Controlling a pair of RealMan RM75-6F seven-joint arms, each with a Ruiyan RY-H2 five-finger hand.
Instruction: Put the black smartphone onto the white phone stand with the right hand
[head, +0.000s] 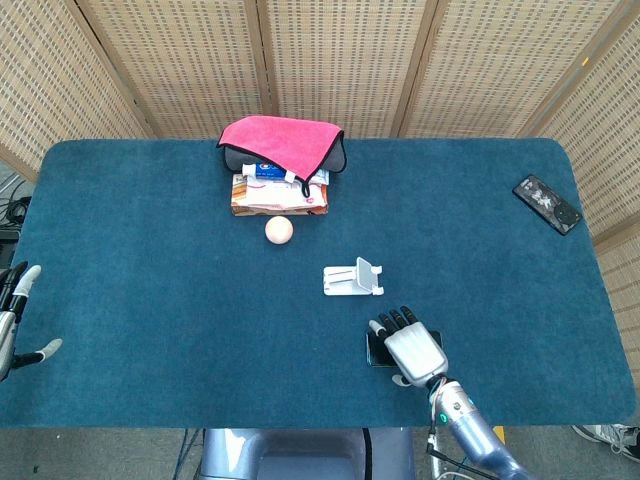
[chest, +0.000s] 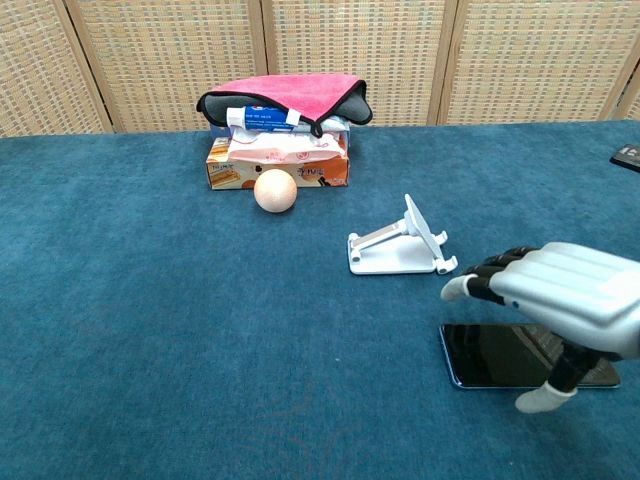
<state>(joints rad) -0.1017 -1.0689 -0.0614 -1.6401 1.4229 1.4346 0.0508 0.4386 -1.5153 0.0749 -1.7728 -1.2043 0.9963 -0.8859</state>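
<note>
The black smartphone (chest: 488, 357) lies flat on the blue table, mostly covered by my right hand in the head view, where only its left edge (head: 372, 349) shows. My right hand (head: 412, 349) (chest: 565, 295) hovers over the phone, palm down, fingers spread toward the left, holding nothing. The white phone stand (head: 352, 278) (chest: 400, 247) stands just beyond the phone, nearer the table's middle. My left hand (head: 12, 320) sits open at the table's left edge, fingers apart.
A pink cloth (head: 281, 139) drapes over a stack of boxes (head: 279, 194) at the back. A peach ball (head: 279, 230) (chest: 275, 190) lies in front of them. A second dark phone (head: 547, 203) rests at the far right corner.
</note>
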